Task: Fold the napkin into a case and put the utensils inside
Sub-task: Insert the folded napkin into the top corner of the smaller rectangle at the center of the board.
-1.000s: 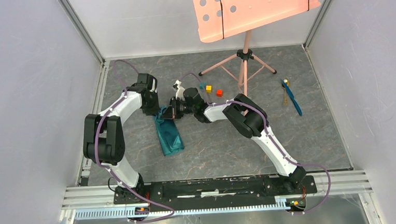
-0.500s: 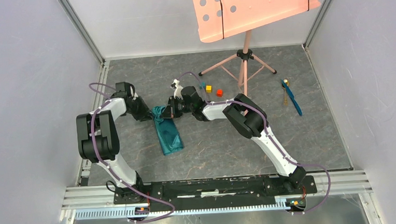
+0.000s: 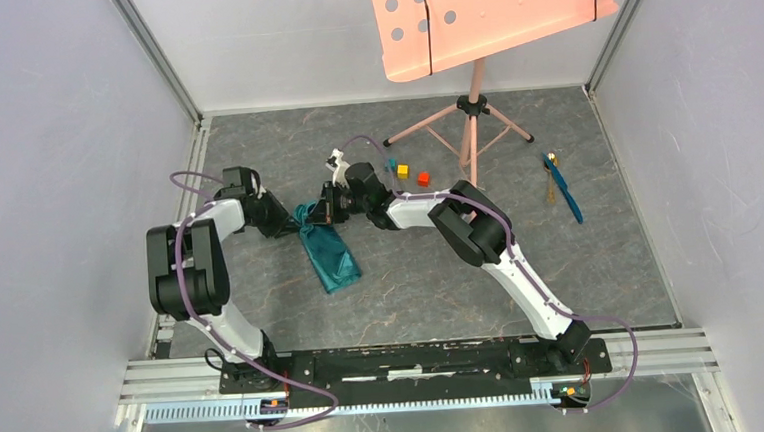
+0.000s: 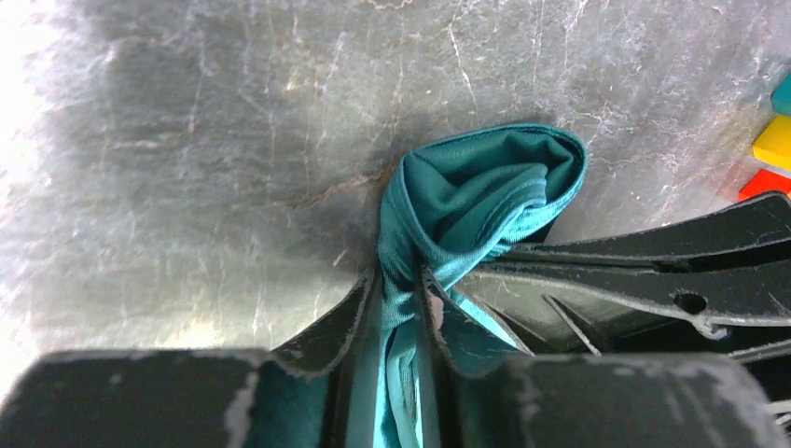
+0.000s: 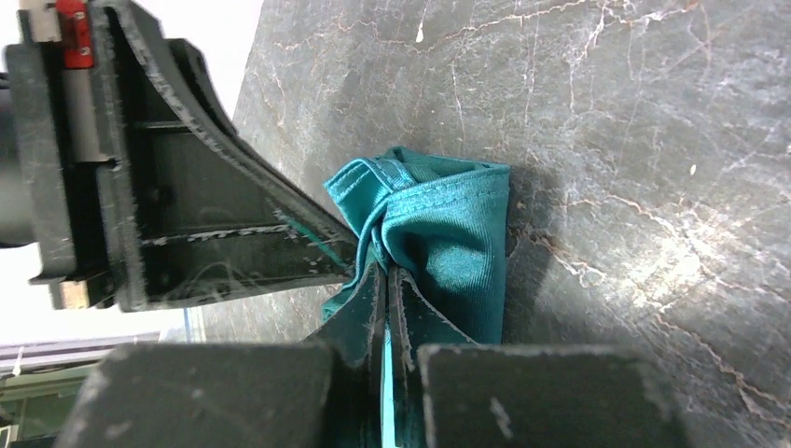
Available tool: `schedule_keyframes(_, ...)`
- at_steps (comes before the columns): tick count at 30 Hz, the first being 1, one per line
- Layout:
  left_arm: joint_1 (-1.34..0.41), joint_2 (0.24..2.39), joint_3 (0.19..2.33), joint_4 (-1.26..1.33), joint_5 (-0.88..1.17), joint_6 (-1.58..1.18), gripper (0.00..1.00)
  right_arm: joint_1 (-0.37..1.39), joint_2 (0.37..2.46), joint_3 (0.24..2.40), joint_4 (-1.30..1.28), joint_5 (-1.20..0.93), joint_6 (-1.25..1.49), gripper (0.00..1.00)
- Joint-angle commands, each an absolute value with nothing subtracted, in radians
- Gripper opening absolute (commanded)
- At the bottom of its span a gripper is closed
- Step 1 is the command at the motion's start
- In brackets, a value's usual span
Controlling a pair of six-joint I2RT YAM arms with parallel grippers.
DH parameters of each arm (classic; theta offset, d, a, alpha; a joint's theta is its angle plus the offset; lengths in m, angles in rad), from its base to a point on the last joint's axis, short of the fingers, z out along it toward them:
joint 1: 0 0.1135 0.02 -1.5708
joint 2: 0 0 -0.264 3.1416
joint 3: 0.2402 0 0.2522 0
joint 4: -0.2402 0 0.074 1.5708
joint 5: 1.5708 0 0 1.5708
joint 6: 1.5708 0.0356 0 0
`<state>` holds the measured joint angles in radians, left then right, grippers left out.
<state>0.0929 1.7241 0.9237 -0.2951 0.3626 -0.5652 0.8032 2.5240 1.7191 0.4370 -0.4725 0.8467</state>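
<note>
The teal-green napkin [image 3: 332, 257] lies as a narrow folded strip on the dark marble floor, its far end bunched up [image 3: 307, 216]. My left gripper [image 3: 292, 222] comes in from the left and is slightly open around a twisted fold of that end [image 4: 403, 280]. From the right, my right gripper [image 3: 321, 212] pinches the same bunch, shut on a thin edge of the napkin [image 5: 387, 273]. The two grippers nearly touch. The utensils lie far right: a thin blue piece [image 3: 564, 193] with a golden spoon [image 3: 550, 180] beside it.
Small teal [image 3: 389, 163], yellow [image 3: 402, 171] and red [image 3: 423, 178] cubes sit just behind the right gripper. A pink music stand [image 3: 486, 9] on a tripod [image 3: 469, 120] stands at the back. Grey walls enclose the floor on three sides.
My left arm swung out to the left and now reaches the napkin's bunched end from the side. The strip's near end has shifted a little to the right.
</note>
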Motion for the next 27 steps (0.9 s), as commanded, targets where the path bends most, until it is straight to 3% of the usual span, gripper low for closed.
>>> schedule_keyframes(1, 0.078, 1.609, 0.941, -0.372, 0.283, -0.515, 0.31, 0.807, 2.519, 1.684, 0.428, -0.398, 0.825, 0.00)
schedule_keyframes(9, -0.078, 1.662, 1.126, -0.527, 0.090, -0.370, 0.35, 0.802, 2.506, 1.670, 0.434, -0.413, 0.811, 0.00)
schedule_keyframes(18, -0.153, 1.735, 1.204, -0.593, -0.085, -0.294, 0.27, 0.802, 2.508, 1.674, 0.440, -0.418, 0.817, 0.00)
schedule_keyframes(27, -0.168, 1.785, 1.248, -0.621, -0.140, -0.278, 0.25, 0.802, 2.511, 1.683, 0.443, -0.422, 0.822, 0.00)
